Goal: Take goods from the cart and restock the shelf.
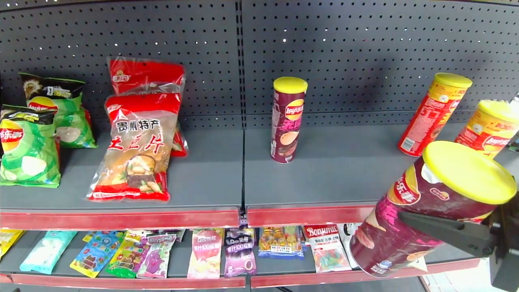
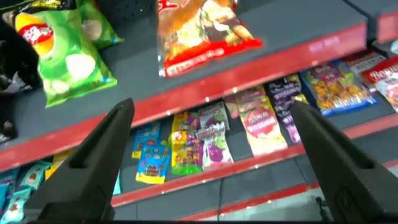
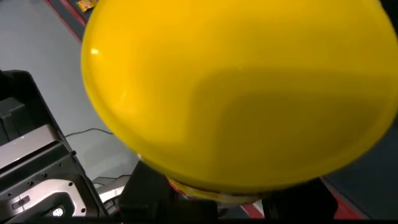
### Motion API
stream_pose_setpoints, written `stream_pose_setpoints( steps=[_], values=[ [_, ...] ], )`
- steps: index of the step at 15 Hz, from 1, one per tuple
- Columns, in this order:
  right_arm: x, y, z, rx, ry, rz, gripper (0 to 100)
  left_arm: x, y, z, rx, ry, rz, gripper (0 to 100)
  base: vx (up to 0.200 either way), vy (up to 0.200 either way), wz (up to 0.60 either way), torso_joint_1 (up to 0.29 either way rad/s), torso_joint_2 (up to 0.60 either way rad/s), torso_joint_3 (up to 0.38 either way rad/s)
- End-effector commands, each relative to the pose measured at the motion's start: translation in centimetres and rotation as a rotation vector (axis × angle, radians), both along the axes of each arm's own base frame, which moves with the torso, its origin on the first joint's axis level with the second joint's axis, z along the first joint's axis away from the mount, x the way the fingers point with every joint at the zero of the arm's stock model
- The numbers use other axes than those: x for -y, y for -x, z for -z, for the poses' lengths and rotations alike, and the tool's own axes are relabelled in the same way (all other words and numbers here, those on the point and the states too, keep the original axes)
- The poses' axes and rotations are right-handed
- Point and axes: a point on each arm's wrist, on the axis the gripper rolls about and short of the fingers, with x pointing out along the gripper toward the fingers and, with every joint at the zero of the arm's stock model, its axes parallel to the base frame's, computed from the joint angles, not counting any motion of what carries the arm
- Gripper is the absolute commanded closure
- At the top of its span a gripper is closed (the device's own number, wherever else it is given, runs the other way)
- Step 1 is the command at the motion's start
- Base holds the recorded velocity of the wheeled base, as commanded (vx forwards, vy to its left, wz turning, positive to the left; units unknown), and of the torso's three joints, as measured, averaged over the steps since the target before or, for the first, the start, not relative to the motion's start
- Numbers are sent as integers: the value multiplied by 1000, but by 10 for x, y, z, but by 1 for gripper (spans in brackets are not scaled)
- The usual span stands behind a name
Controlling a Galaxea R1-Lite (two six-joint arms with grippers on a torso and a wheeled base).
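Right end effector (image 1: 419, 205) partly behind tilted can (image 1: 385, 243)

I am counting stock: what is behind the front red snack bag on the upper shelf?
A second red bag stands behind the front red bag. Its lower part is covered, so anything further back cannot be seen.

A purple chip can (image 1: 421, 211) with a yellow lid (image 3: 236, 87) is clamped in the right tool (image 1: 429, 227). It is tilted, lid up and to the right, before the red front edge of the grey shelf (image 1: 324, 170) at its right end. A matching purple can (image 1: 288, 119) stands upright mid-shelf. Two red-and-yellow cans (image 1: 434, 113) stand at the far right.
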Motion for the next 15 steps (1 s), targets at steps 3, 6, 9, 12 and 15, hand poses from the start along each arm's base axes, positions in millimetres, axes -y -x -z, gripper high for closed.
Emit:
stream_pose_setpoints(
  steps=[3, 6, 9, 12, 15],
  values=[
    [-1, -2, 1, -6, 4, 0, 100, 0, 1, 0, 9, -2, 9, 0, 133, 0, 0, 0, 0, 0],
    [0, 0, 1, -5, 2, -6, 100, 1, 2, -1, 12, -21, 58, 0, 0, 0, 0, 0, 0, 0],
    [-1, 4, -1, 5, -5, -30, 100, 5, -9, -9, -28, -13, 171, 0, 0, 0, 0, 0, 0, 0],
    [3, 16, 2, 19, -18, -51, 100, 17, -50, -41, -97, 20, 338, 0, 0, 0, 0, 0, 0, 0],
    [7, 18, -3, 34, -32, -31, 100, 34, -111, -60, -138, 42, 470, 0, 0, 0, 0, 0, 0, 0]
  ],
)
